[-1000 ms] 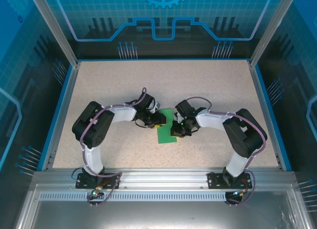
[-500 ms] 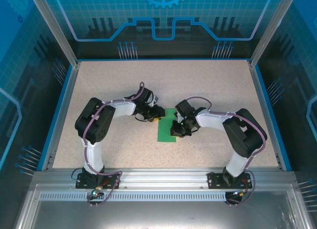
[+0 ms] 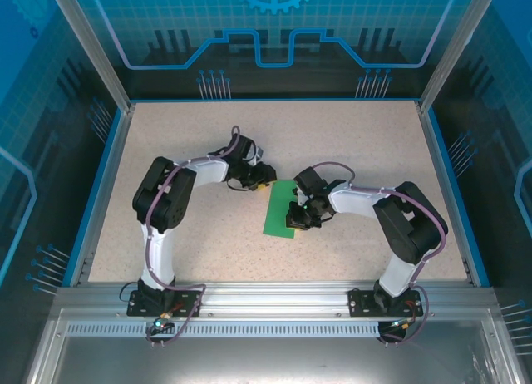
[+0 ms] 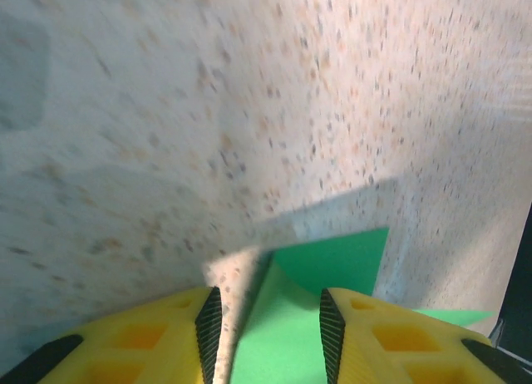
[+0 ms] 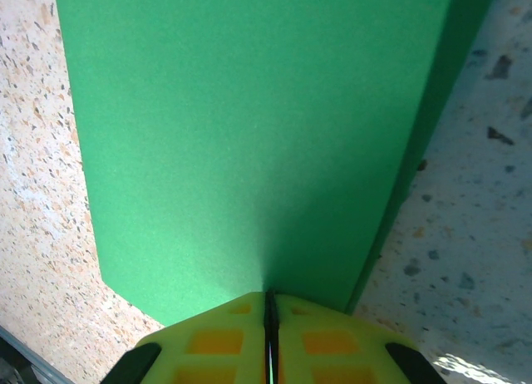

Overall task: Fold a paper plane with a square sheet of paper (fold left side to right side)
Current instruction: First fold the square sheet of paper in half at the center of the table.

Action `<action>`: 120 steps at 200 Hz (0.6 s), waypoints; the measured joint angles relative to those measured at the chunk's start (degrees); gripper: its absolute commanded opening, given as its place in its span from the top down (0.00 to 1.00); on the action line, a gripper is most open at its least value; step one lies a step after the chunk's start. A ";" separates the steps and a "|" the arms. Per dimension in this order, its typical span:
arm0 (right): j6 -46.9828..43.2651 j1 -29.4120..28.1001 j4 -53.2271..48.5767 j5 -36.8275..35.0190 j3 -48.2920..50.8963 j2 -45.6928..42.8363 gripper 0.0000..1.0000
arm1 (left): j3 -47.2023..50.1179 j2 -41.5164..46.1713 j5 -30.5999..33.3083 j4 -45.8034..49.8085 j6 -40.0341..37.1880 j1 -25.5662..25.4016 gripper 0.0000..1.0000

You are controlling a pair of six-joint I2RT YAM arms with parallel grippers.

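The square sheet of paper (image 3: pixel 276 211) lies at the table's middle as a narrow bright green strip, folded over on itself. My right gripper (image 3: pixel 293 218) is at its right edge. In the right wrist view the yellow fingers (image 5: pixel 216 342) are shut on the paper (image 5: pixel 249 135), with a thin green sliver pinched between them. My left gripper (image 3: pixel 263 179) hovers at the strip's far left corner. In the left wrist view the left gripper (image 4: pixel 266 326) is open. The green paper (image 4: pixel 332 263) lies in the gap below its pads, a corner standing up slightly.
The speckled beige tabletop (image 3: pixel 183 234) has a blue rim (image 3: pixel 100 184) on its sides and an aluminium rail (image 3: pixel 274 297) at the near edge, where both arm bases stand. Transparent blue walls enclose the cell.
My left gripper has drawn back from over the paper toward the far side. The paper, already a narrow strip earlier, now lies turned slightly. The right gripper has stayed put.
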State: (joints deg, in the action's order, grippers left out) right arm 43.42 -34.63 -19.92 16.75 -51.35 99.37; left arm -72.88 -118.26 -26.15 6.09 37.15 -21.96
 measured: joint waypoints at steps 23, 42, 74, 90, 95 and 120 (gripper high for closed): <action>-0.02 0.02 -0.04 0.00 0.00 0.00 0.90 | 0.26 0.28 0.81 -0.46 -0.59 1.14 0.62; -0.28 0.02 -0.07 -0.02 -0.02 0.00 0.90 | 3.26 2.95 0.74 -1.53 -1.27 1.16 0.64; -0.90 0.02 -0.17 0.02 -0.11 0.17 0.90 | 9.64 9.29 -2.54 -5.14 -0.87 0.68 0.67; -1.07 0.07 -0.20 0.20 -0.20 0.28 0.90 | 10.47 9.97 -4.37 -6.91 -0.13 -0.13 0.68; -1.09 0.07 -0.48 0.20 -0.48 0.39 0.90 | 10.47 9.88 -4.81 -7.52 0.09 -0.57 0.68; -1.11 0.07 -1.70 0.20 -1.53 0.96 0.90 | 10.36 8.90 -6.45 -9.57 0.50 -2.75 0.69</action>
State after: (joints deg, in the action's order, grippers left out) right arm 42.30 -34.57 -21.63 16.95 -52.88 100.33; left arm -62.52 -109.36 -32.60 -3.49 37.65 -24.71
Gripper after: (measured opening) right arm 0.103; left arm 0.316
